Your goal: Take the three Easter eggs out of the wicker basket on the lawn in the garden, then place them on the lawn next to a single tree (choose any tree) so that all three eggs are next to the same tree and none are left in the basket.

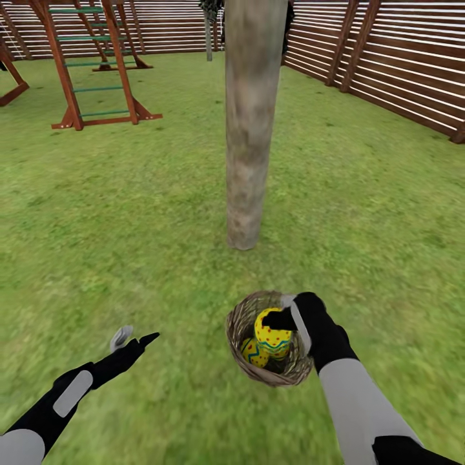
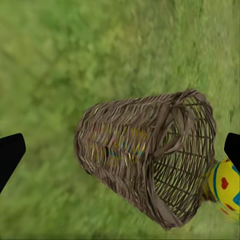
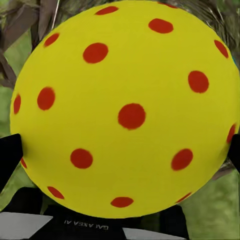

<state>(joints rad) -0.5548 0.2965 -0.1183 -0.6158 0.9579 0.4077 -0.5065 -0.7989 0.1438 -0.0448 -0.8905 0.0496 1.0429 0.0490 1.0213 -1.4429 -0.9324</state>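
Two arms of mine reach out over the lawn (image 1: 129, 219), listed near to far.

Left pincer (image 1: 132, 337): nearest on the left, hanging low above bare grass, fingers spread wide and released, nothing between them. Its wrist view looks across at the wicker basket (image 2: 150, 155) from the side, with a patterned egg showing at the rim end.

Right pincer (image 1: 289, 315): at the near right, lifted just above the basket's mouth and clenched on the upper Easter egg (image 1: 272, 330). The right wrist view has that yellow, red-dotted egg (image 3: 125, 107) seated between my two dark fingertips (image 3: 10, 155), each touching one flank.

Wicker basket (image 1: 240, 323): round, brown woven twig, on the grass just beside my right forearm, near centre. Two eggs are visible from the head view: the gripped one above the rim, and a second egg (image 1: 253, 354) inside, lower and to its left, against the near wall. Whether a third lies beneath I cannot tell.

Tree (image 1: 248, 123): thick grey-brown trunk, upright, just beyond the basket, apart from it.

Wooden play frame (image 1: 90, 64): far left, red-brown with green rungs.

Slatted fence (image 1: 387, 71): along the far and right edges.
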